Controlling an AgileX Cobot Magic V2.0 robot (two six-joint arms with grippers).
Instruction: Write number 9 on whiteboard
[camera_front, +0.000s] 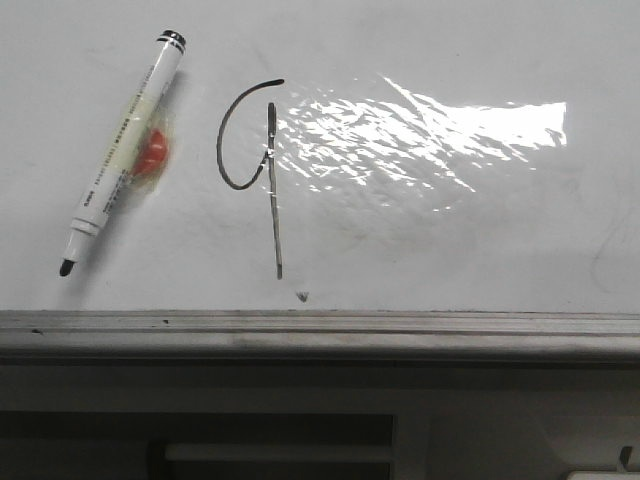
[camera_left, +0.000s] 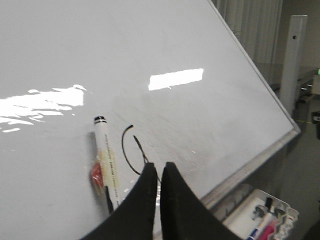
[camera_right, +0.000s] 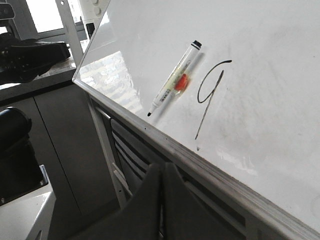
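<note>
Whiteboard (camera_front: 420, 250) first, since it is the biggest thing we see: a glossy white sheet with a bright glare patch and a grey edge rail (camera_front: 320, 325) along its lower side. We judge it stiff and slick, something to press on lightly rather than grasp.

On it, left of the glare, sits the number 9 (camera_front: 255, 160), a thin black open loop with a long straight stem running down toward the rail. It looks complete to us, so the writing seems done.

Further left of the figure lies the marker pen (camera_front: 120, 160), uncapped, tip pointing toward the rail, a red blob (camera_front: 150, 155) against its barrel. We take it for light, rigid and smooth; the mid-barrel beside the blob would be the place to hold it.

Our left claw (camera_left: 159, 172) is held back away from the figure, its fingers nearly together and holding nothing. Our right claw (camera_right: 162, 172) hangs off the board below the rail, likewise closed and empty.
</note>
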